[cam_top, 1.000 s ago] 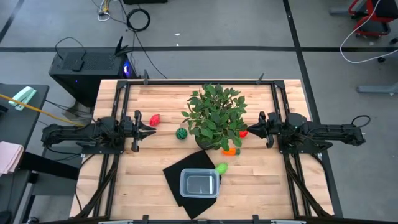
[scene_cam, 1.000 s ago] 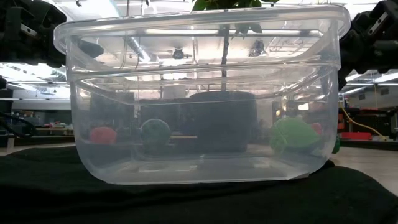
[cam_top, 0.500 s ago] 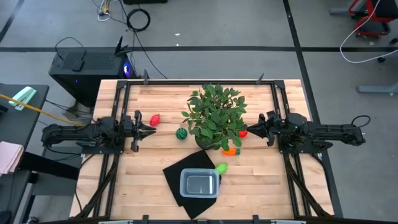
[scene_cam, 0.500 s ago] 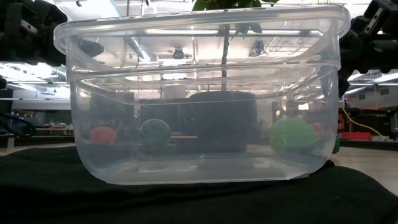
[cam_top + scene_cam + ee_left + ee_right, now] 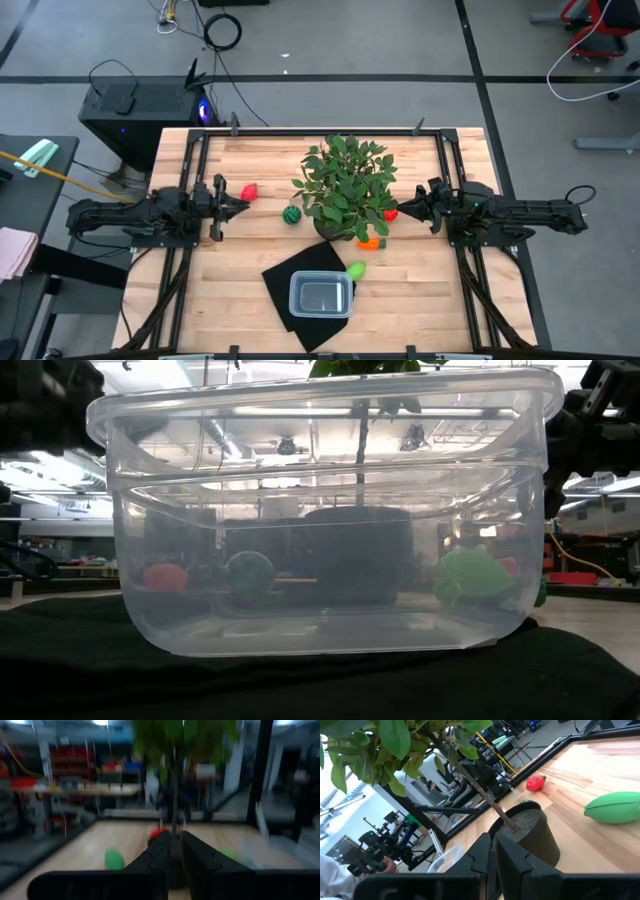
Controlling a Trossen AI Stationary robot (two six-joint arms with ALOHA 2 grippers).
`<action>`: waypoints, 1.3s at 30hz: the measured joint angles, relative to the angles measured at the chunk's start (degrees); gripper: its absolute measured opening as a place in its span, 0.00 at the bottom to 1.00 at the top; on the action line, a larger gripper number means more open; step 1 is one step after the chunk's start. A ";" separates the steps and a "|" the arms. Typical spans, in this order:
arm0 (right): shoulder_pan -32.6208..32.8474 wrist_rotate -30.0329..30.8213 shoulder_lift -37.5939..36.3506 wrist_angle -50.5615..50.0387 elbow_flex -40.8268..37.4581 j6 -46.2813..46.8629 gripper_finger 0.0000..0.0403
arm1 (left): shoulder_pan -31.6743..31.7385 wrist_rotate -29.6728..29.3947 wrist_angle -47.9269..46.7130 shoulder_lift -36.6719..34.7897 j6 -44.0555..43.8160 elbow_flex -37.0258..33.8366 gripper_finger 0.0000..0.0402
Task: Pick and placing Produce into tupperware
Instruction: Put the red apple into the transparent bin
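The clear tupperware [image 5: 321, 296] stands on a black mat near the table's front edge and fills the low view [image 5: 320, 510]. Loose produce lies on the wood: a red piece [image 5: 249, 191], a dark green ball [image 5: 291, 214], a second red piece [image 5: 391, 213], an orange piece [image 5: 370, 242] and a yellow-green piece [image 5: 355, 269] beside the tub. My left gripper [image 5: 241, 206] hovers slightly open at the left, just near of the first red piece. My right gripper [image 5: 405, 208] hovers shut at the right, by the second red piece. Neither holds anything.
A leafy potted plant [image 5: 347, 185] stands mid-table between the two grippers, its dark pot [image 5: 522, 832] straight ahead of my right gripper. The black mat [image 5: 290, 275] lies under the tub. Bare wood lies at the table's front left and front right.
My right gripper has rolled about its own pointing line without leaving its place. My left gripper has tipped its fingers slightly upward, also in place. The produce and the tupperware have not moved.
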 joint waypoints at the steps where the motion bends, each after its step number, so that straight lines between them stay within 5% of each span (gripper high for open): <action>1: 0.00 0.01 0.00 0.31 0.00 0.00 0.08 | 0.00 -0.04 1.79 0.01 -0.18 0.01 0.13; 25: 0.00 23.12 -0.02 21.13 0.07 5.79 0.08 | 0.00 -12.62 29.26 0.00 1.42 0.01 0.13; 32: -0.02 23.67 0.02 24.88 1.66 2.66 0.08 | 0.00 -13.82 32.25 0.02 -2.35 0.01 0.12; 39: -0.02 24.77 1.55 24.32 12.86 -10.17 0.08 | 0.00 -16.76 32.87 0.02 -5.08 0.01 0.16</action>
